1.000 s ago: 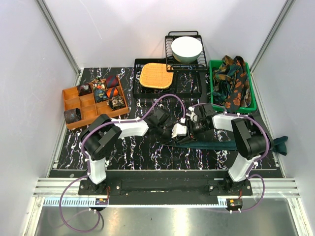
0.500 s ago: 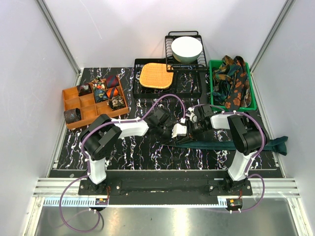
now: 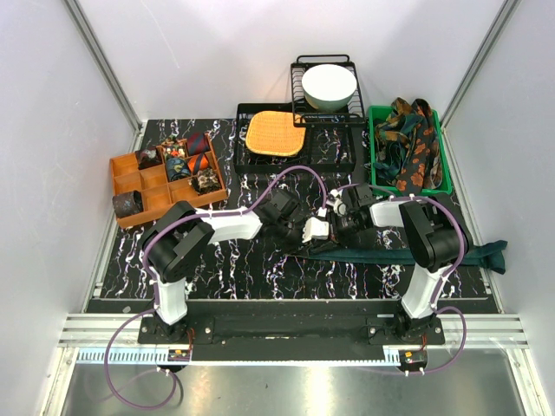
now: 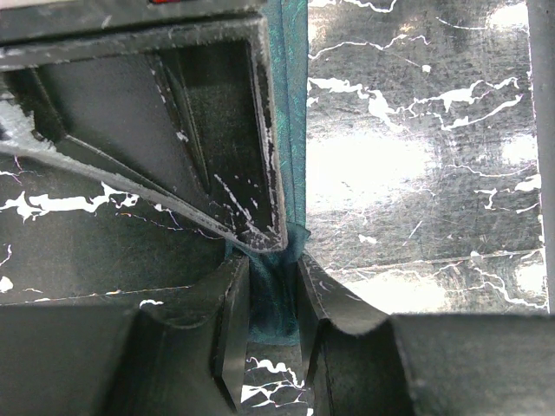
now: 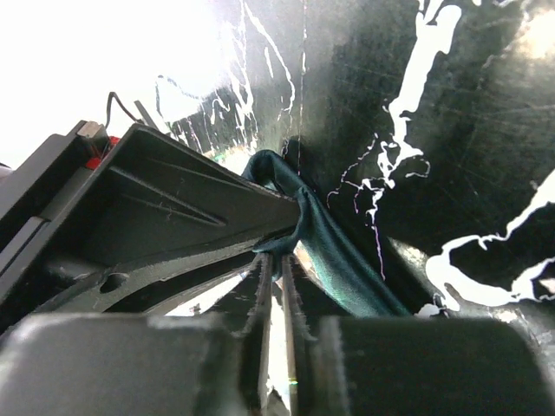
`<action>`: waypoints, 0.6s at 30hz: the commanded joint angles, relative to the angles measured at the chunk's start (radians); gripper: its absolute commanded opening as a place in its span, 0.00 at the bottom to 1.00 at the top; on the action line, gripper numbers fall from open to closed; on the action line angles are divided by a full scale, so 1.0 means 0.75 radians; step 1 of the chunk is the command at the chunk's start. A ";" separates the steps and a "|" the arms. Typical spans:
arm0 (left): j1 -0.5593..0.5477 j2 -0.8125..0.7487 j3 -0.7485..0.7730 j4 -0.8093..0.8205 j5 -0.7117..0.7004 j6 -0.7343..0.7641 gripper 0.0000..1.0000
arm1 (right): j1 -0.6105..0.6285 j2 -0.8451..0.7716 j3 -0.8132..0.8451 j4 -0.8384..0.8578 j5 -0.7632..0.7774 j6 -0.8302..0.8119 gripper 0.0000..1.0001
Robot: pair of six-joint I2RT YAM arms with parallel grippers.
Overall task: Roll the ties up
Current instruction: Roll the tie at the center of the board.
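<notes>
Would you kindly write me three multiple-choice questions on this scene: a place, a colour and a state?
1. Where is the white bowl? A green bin; B wire rack; C orange box.
2. What colour is the tie on the table? A red; B yellow; C dark teal.
3. The left hand is: A shut on the tie; B wide open; C holding the bowl.
Answers: B, it sits in the black rack at the back; C, its cloth is plain teal; A, cloth is pinched between its fingers.
</notes>
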 commanded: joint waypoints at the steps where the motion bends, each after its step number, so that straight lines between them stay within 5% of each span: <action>1: 0.002 0.040 -0.027 -0.146 -0.104 0.003 0.29 | 0.021 0.009 0.056 0.009 -0.037 0.011 0.00; 10: 0.010 0.021 -0.076 -0.130 -0.081 0.013 0.42 | 0.019 0.051 0.101 -0.182 0.158 -0.122 0.00; 18: 0.077 -0.105 -0.199 0.117 0.009 -0.128 0.73 | 0.017 0.141 0.144 -0.247 0.258 -0.146 0.00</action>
